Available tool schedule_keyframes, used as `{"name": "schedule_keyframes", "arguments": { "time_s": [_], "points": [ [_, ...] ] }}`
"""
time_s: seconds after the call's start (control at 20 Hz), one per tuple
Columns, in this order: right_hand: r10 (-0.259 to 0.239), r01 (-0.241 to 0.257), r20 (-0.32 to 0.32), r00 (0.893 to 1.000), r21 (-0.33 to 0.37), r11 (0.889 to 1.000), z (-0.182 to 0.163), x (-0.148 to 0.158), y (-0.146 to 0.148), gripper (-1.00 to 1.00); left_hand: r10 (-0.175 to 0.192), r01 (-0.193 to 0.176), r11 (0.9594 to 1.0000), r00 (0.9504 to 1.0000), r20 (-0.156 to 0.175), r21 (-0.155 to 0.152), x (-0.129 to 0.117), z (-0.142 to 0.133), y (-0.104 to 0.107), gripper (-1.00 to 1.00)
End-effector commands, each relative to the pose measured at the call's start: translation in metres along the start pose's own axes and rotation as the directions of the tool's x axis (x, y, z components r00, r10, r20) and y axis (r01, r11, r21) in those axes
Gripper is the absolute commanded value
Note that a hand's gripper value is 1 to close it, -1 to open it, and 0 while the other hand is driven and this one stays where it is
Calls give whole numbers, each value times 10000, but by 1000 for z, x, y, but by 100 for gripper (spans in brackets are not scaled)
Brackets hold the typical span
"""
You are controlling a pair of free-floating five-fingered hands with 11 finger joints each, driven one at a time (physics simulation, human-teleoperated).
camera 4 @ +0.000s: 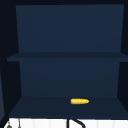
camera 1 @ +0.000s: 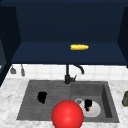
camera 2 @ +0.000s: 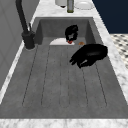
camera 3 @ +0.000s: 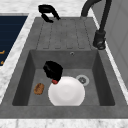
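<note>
My right hand is down in the sink basin, just above a white plate lying on the basin floor. Its curled fingers pinch a small red thing that hangs at the plate's rim. The same hand and hand appear in both side views. My left hand hovers over the ribbed drainboard, holding nothing; its relaxed fingers reach out in the left side view. The right side view has that hand at the drainboard's far end.
A big red ball covers the sink's front edge. A brown lump lies beside the plate, away from the drain. The black faucet stands behind. A corn cob lies on the cabinet shelf. A green bottle stands on the right counter.
</note>
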Motion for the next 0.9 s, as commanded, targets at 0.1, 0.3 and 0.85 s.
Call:
{"name": "schedule_keyframes", "arguments": {
  "time_s": [0.1,0.3,0.85],
  "points": [
    [408,-399,292,9987,-287,9988,-38,-21,27,100,0,0,10000,10000,0,0,0,0,0,0],
    [402,-390,288,9988,-409,9984,-61,-35,42,100,0,0,10000,10000,0,0,0,0,0,0],
    [17,-8,345,9994,-279,9996,-78,-71,21,-100,0,0,10000,10000,0,0,0,0,0,0]
  ]
}}
